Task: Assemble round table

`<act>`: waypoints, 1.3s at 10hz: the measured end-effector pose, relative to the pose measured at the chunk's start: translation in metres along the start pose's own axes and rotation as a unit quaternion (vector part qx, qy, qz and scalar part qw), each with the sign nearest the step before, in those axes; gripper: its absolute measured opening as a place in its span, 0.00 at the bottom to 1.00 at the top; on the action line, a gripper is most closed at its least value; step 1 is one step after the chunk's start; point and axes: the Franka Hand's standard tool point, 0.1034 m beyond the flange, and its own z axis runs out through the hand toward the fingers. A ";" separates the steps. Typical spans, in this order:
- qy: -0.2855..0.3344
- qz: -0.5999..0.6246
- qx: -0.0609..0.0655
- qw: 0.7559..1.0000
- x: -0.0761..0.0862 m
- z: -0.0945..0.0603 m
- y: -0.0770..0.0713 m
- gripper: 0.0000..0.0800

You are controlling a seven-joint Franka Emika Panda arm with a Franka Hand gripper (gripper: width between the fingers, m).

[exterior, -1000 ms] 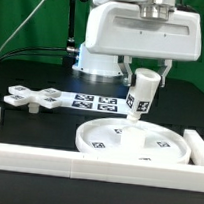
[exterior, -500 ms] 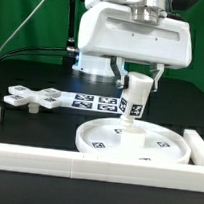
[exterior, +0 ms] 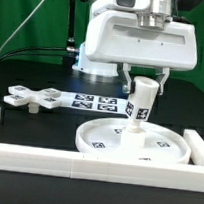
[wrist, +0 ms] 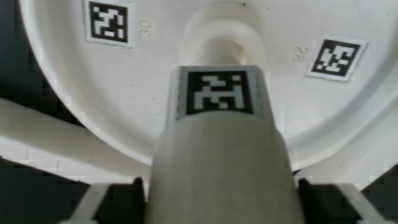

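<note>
Round table post [exterior: 139, 108], a short thick cylinder, is clamped between the pincer's [exterior: 143, 84] fingers and hangs slightly tilted just below it. Under the pincer lies the rimmed disc [exterior: 96, 142], with the post's lower end at its middle. Whether they touch is unclear. The post likely needs to be upright and centred before it is pressed in. The arm reaches down at a slight tilt. The cross piece [exterior: 30, 97] lies well apart, toward the exterior view's left.

The black table [exterior: 23, 123] carries the round disc [exterior: 87, 139], cross piece [exterior: 28, 97], marker board [exterior: 87, 99] and white border bars [exterior: 94, 171].
</note>
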 end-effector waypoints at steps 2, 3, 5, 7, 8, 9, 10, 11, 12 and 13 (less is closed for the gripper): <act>-0.001 -0.001 0.001 1.000 0.000 0.001 -0.001 0.51; -0.001 -0.001 0.001 1.000 -0.001 0.001 -0.002 0.51; 0.001 -0.002 0.001 1.000 0.000 0.003 -0.003 0.51; -0.001 -0.003 0.002 1.000 -0.002 0.006 -0.006 0.51; -0.002 -0.003 0.003 1.000 -0.003 0.007 -0.006 0.51; -0.003 -0.003 0.004 1.000 -0.005 0.010 -0.007 0.51; -0.005 -0.003 0.004 1.000 -0.006 0.011 -0.008 0.51; -0.005 -0.003 0.004 1.000 -0.007 0.011 -0.008 0.51; -0.004 -0.005 0.004 1.000 -0.007 0.012 -0.007 0.51; 0.005 -0.006 -0.003 1.000 -0.007 0.012 -0.002 0.51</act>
